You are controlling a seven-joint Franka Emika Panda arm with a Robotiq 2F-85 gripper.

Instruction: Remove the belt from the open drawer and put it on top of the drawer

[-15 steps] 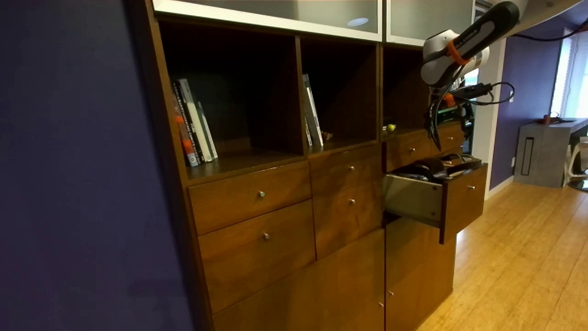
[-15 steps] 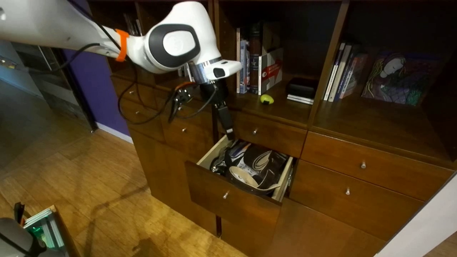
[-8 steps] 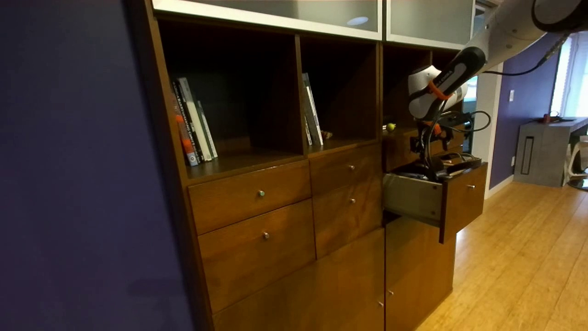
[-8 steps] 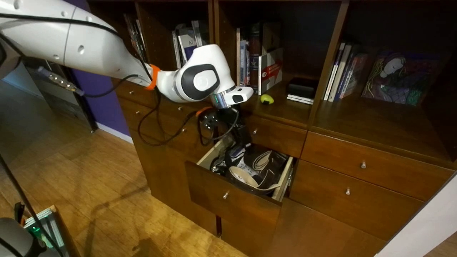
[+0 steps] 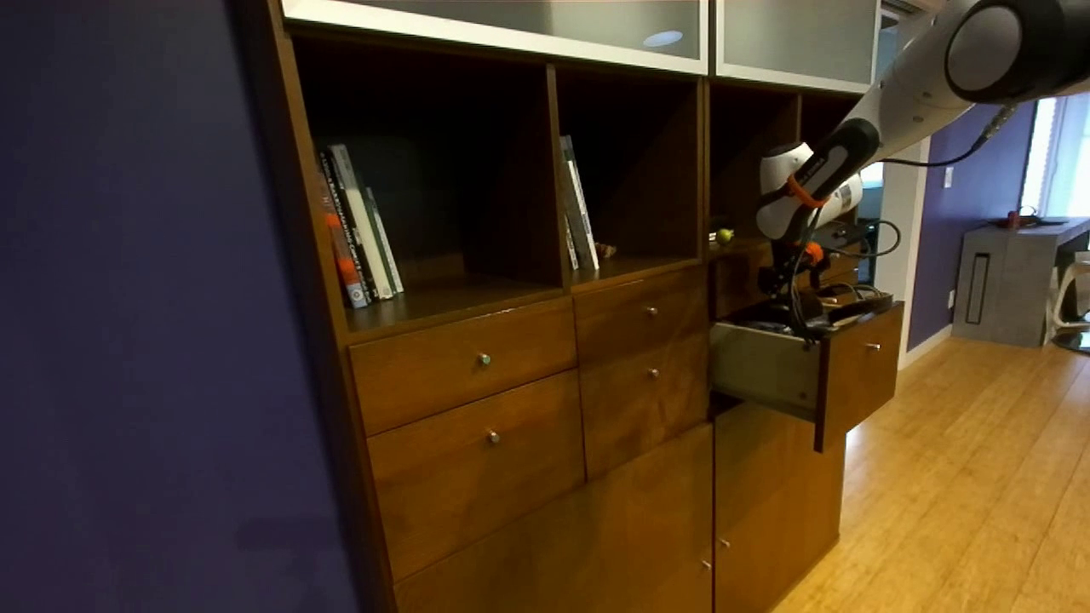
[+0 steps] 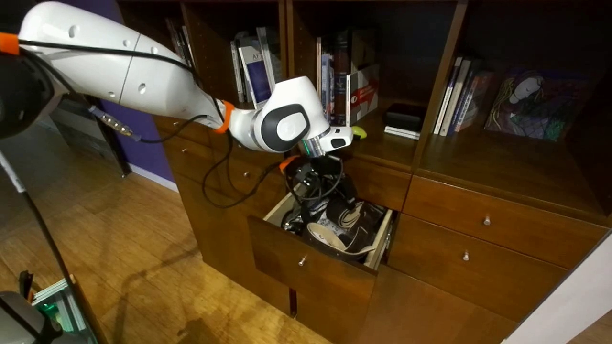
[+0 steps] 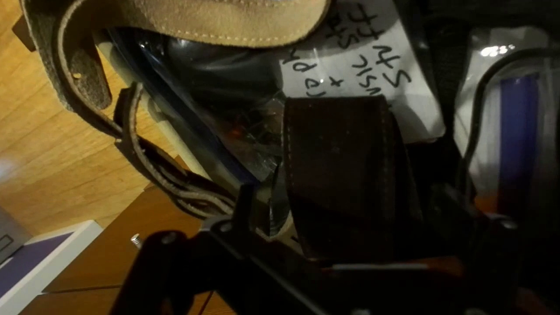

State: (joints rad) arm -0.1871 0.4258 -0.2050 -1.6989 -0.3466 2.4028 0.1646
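Note:
The drawer is pulled out, reddish-brown with one round knob, in both exterior views. Belts lie coiled in it. A dark brown stitched belt stands in a loop in the wrist view; its coil also shows in an exterior view. A strap with a tan inner side lies nearer the drawer front. My gripper is open, with one finger on each side of the dark brown belt. In the exterior views the gripper reaches down into the drawer's back part; its fingertips are mostly hidden.
A closed drawer sits right above and behind the gripper. The shelf over it holds books, a yellow-green object and a black box. A paper with handwriting and a thin black cable lie beside the belt.
My gripper has come down from above the drawer's back corner into the drawer and moved further over the belts. The drawer and its contents look unmoved.

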